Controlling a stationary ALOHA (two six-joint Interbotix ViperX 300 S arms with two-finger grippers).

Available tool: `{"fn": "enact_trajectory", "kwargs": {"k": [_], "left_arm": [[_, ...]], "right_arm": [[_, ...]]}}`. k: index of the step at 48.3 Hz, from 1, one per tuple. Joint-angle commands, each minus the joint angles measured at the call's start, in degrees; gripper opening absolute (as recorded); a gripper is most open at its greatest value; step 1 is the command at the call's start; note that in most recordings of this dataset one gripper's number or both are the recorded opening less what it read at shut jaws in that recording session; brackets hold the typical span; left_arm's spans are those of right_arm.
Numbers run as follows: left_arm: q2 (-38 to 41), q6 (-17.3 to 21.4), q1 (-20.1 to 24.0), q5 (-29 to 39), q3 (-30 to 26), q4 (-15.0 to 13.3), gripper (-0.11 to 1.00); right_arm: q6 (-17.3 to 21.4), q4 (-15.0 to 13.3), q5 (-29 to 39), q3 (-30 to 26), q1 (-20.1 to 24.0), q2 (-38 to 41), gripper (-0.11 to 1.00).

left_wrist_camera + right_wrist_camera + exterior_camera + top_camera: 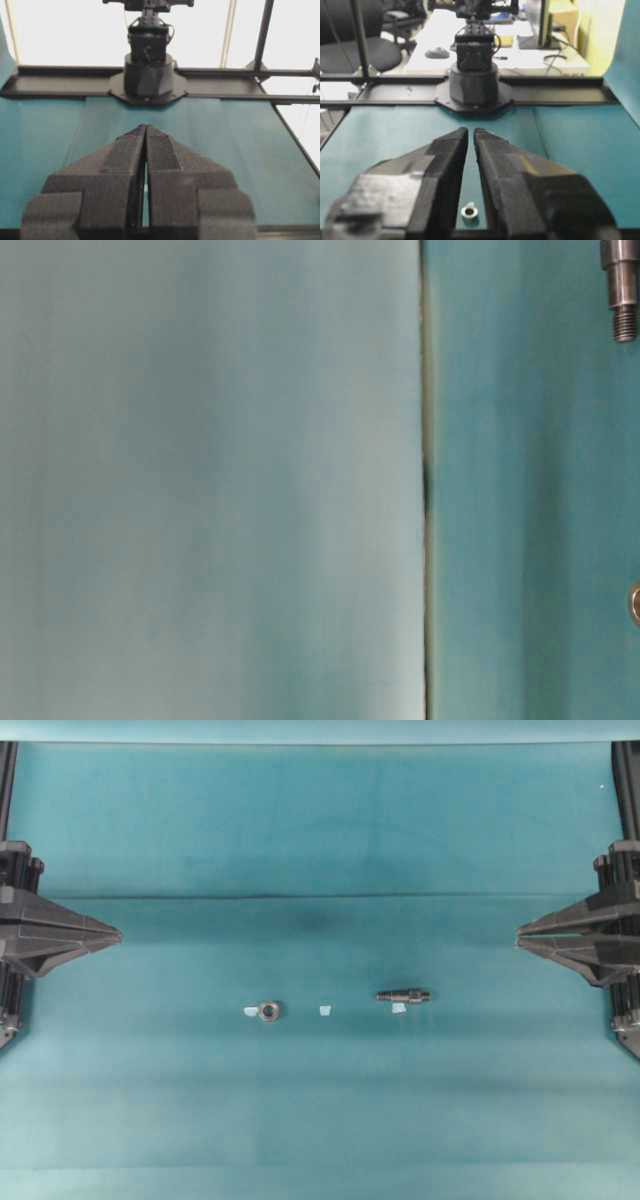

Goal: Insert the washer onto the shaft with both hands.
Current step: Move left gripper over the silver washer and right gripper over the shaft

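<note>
Both grippers hover empty at opposite sides of the teal cloth [320, 820]: the left gripper [118, 933] has its jaws pressed together to a point, and the right gripper [520, 939] has its jaws nearly together with only a thin slit between them, holding nothing. Between the two tips, and nearer the front edge than either, lies the washer [268, 1011], closer to the left gripper, flat on the cloth with a pale tape scrap [250, 1012] just beside it. The shaft [403, 995] lies on its side closer to the right gripper, well apart from the washer, with another scrap [399, 1009] touching it and a third scrap [324, 1011] between the two parts. Bare cloth stretches all around them. No writing can be read.
</note>
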Motion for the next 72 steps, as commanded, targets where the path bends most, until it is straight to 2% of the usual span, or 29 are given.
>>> {"fn": "enact_trajectory", "kwargs": {"k": [1, 6, 12, 19, 25, 33, 51, 62, 72], "left_arm": [[5.36, -2.2, 0.97, 4.39, -3.25, 0.53, 0.02], [10.9, -3.08, 1.14, 9.32, -7.29, 0.53, 0.02], [17.05, -3.16, 1.14, 9.49, -11.43, 0.53, 0.02], [24.08, -3.87, 0.97, 11.51, -16.26, 0.62, 0.02], [29.62, -3.96, 0.88, 17.84, -20.65, 0.62, 0.02], [36.21, -3.69, 0.35, 27.77, -26.19, 0.62, 0.02], [47.29, -3.16, 0.35, 39.64, -34.1, 0.79, 0.02], [51.33, -3.16, 0.26, 41.48, -35.95, 0.88, 0.02], [51.77, -3.43, 0.26, 41.48, -35.6, 0.88, 0.02]], "right_arm": [[0.26, 0.97, 0.53, -3.08, -1.41, 1.14, 0.0], [0.88, 3.52, 8.35, -6.33, -2.46, 3.6, -0.06], [1.05, 3.52, 19.25, -10.02, -3.6, 8.17, -0.1], [0.88, 3.43, 28.3, -14.68, -3.69, 15.73, -0.1], [0.53, 3.25, 33.31, -17.05, -3.69, 22.5, -0.1], [-0.35, 1.49, 40.78, -21.09, -3.16, 29.97, -0.1], [-3.25, 1.14, 43.68, -23.99, -1.93, 39.99, -0.1], [-3.43, 0.97, 44.47, -24.52, -1.85, 43.42, -0.1], [-3.16, 1.05, 44.21, -24.52, -2.2, 44.56, -0.1]]}}
